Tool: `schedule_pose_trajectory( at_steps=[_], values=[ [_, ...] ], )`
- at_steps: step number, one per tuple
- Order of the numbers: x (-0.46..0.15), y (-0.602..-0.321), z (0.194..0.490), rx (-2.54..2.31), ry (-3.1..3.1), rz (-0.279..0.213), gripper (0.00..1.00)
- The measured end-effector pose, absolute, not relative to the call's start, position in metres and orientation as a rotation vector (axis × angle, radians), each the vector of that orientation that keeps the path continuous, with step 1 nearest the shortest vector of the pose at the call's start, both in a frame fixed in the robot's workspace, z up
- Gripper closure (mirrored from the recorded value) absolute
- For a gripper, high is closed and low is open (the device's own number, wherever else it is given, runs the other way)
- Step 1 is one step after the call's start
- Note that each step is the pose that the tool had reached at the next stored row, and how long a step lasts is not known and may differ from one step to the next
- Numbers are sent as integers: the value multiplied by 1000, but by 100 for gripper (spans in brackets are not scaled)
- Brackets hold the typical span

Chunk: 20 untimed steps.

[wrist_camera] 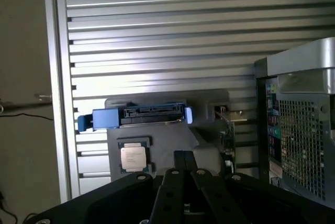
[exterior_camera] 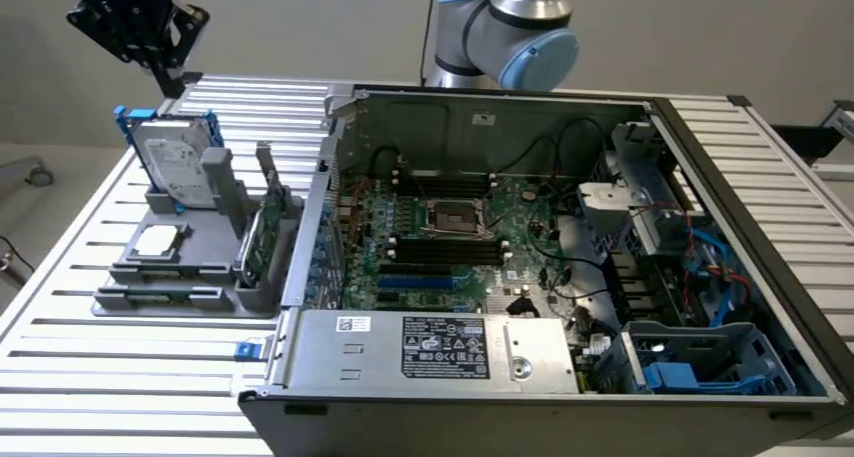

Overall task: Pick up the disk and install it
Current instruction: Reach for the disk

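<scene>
The disk [exterior_camera: 178, 162] is seen with a smooth silver-grey metal face, framed in blue plastic. The holder [exterior_camera: 174, 299] is made of matt grey plastic, and the table [exterior_camera: 94, 377] of ribbed, shiny metal
</scene>
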State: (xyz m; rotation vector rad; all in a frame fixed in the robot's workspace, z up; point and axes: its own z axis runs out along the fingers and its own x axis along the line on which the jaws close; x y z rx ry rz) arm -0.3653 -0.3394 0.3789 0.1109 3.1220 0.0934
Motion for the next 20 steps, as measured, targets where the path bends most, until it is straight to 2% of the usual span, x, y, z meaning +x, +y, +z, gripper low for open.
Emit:
schedule_pose_trajectory(
  at_steps=[20],
  values=[
    [-391, -306, 377, 107, 3128, 100, 89]
  ],
)
